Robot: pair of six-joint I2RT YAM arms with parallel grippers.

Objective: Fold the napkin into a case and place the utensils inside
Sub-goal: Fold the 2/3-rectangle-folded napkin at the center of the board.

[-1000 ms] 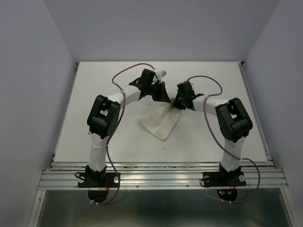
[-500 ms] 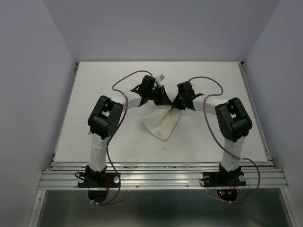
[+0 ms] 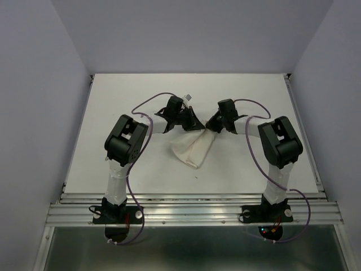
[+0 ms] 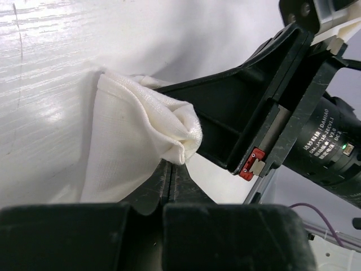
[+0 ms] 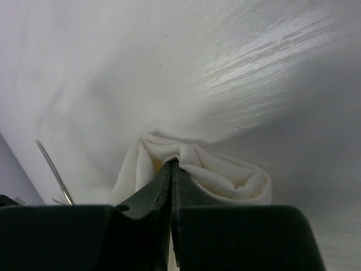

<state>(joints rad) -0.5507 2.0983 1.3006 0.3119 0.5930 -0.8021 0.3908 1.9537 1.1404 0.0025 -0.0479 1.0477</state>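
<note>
White napkin (image 4: 135, 130) between left pincer (image 4: 171, 168) tips

The napkin (image 3: 192, 148) lies on the table (image 3: 101, 113), midway between its sides.

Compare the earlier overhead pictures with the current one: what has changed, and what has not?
The left gripper drew back toward the robot. The right gripper shifted slightly right. Nothing was grasped or released: both stay shut on the napkin, whose lower part lies where it was.
</note>
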